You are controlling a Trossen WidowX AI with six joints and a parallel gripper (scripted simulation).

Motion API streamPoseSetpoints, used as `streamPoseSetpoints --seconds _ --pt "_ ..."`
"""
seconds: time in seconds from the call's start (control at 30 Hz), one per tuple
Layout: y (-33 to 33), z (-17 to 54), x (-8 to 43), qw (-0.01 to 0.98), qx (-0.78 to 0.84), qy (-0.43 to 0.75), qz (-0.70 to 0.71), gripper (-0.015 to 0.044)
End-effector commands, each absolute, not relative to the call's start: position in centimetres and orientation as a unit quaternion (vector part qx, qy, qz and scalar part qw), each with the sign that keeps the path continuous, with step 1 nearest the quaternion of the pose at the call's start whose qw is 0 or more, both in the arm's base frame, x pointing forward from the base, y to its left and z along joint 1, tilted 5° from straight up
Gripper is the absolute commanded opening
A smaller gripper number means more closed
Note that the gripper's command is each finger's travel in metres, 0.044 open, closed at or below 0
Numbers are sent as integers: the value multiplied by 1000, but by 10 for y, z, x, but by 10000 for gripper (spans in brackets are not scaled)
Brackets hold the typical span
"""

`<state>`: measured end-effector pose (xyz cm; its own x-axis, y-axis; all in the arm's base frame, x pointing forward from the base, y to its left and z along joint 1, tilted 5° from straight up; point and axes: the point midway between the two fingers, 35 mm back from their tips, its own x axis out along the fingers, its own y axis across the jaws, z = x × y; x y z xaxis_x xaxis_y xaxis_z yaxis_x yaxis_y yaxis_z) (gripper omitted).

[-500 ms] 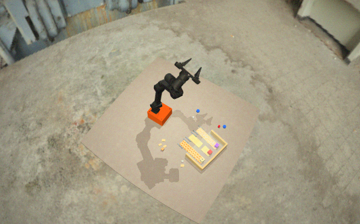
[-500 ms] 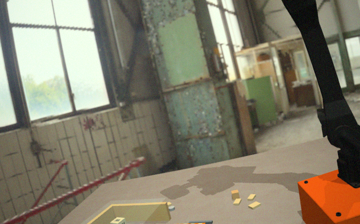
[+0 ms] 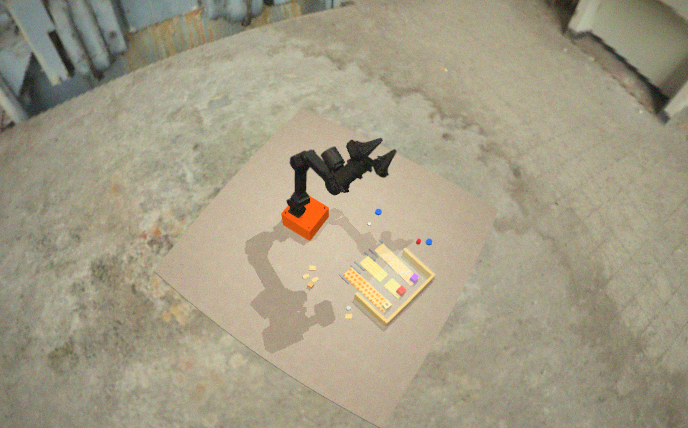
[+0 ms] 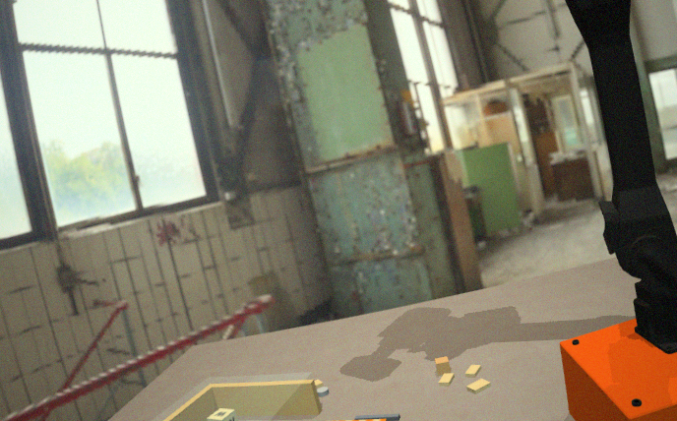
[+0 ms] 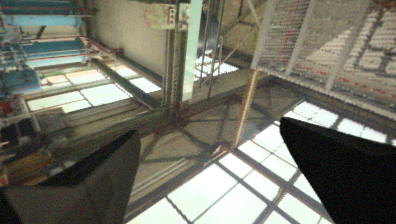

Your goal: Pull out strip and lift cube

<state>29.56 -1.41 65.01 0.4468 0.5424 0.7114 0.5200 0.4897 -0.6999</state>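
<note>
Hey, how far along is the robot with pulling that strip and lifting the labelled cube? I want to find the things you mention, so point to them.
Nothing looks done: the orange-dotted strip (image 3: 365, 288), seemingly the one-piece strip with the labelled cube (image 3: 386, 305) (image 4: 221, 414), lies in the walled tray (image 3: 410, 299) (image 4: 263, 385). Nothing is in hand; the gripper (image 3: 388, 145) (image 5: 210, 130) is open, away from the tray. Pulling the strip, then picking up and raising the cube, remain.

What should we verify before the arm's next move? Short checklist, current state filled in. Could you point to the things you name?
1. Gripper (image 3: 388, 144) (image 5: 210, 130) open, nothing held: ok.
2. Gripper at a strip's handle end: not ok, it is up in the air, away from the tray (image 3: 409, 300) (image 4: 263, 385).
3. Orange-dotted strip (image 3: 363, 287) in one piece: ok, looks unbroken from the top.
4. Yellow strip (image 3: 373, 268) in one piece: not ok, gap before the part with the red cube (image 3: 401, 290).
5. Label readable on the pale cube (image 3: 386, 304) (image 4: 221, 414): cannot tell.
</note>
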Motion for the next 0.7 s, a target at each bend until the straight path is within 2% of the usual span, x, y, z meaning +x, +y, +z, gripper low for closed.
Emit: streamPoseSetpoints --seconds 0.0,0.33,0.67 --pt "-20 632 311 748 -452 -486 21 400" --pt "-39 536 365 906 -283 -313 45 400" --pt "-42 395 385 987 -121 -94 47 400"
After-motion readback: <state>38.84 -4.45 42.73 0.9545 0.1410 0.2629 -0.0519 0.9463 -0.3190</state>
